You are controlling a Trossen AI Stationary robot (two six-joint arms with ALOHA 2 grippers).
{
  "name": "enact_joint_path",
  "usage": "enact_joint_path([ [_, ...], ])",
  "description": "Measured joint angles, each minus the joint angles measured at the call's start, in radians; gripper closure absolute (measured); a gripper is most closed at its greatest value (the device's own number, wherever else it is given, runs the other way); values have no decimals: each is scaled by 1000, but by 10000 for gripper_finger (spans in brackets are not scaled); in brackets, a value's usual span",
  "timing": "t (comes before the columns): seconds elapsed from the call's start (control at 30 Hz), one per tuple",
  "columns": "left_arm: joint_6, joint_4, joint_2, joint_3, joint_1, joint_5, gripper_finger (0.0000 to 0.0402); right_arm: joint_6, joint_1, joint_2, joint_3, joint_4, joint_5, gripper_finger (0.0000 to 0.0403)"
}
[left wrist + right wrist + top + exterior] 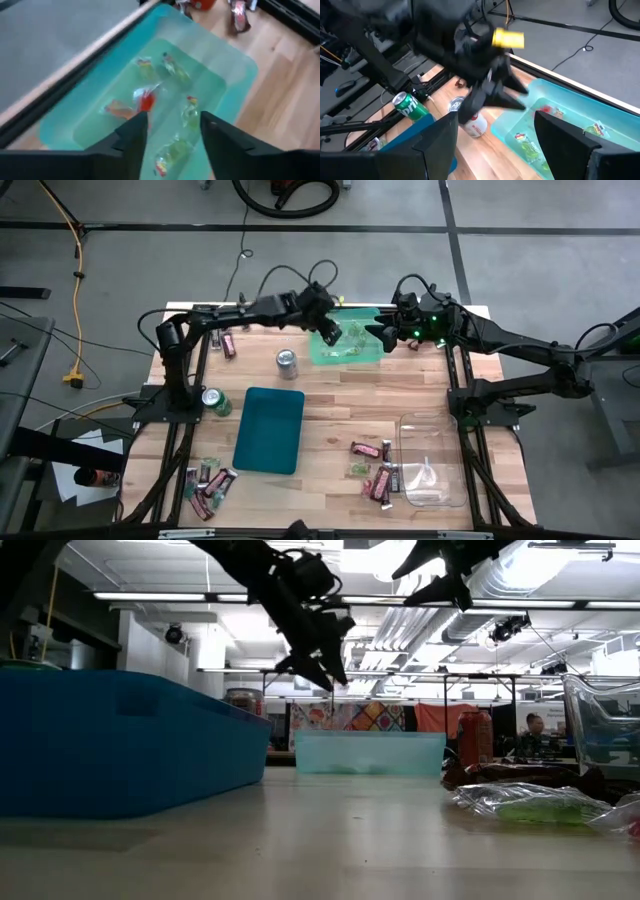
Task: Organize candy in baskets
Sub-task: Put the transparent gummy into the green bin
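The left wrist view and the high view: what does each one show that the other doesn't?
Only the left wrist view shows the single wrapped sweets lying inside the light green basket. Only the high view shows the dark teal basket, the clear basket, two cans and the right gripper. Both show the green basket under the left gripper.

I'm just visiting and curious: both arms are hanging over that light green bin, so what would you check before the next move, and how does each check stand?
1. Left tool over the light green bin: ok.
2. Left tool open and empty: ok; nothing sits between its fingers in the left wrist view.
3. Small wrapped sweets lie inside the bin: ok.
4. Right tool open and empty: ok.
5. Space between the two tools: cannot tell; they hang close together above the bin.
6. Loose candy left on the table: not ok, more to sort.
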Motion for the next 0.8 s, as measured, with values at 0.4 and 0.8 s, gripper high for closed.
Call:
enact_joint_path([
  [0.4,-35,-161,-233,-44,29,70,161,-2,-6,0,0,-2,3,144],
  [0.8,-306,128,-742,-572,-6,-119,161,8,-7,-3,0,-18,-6,144],
])
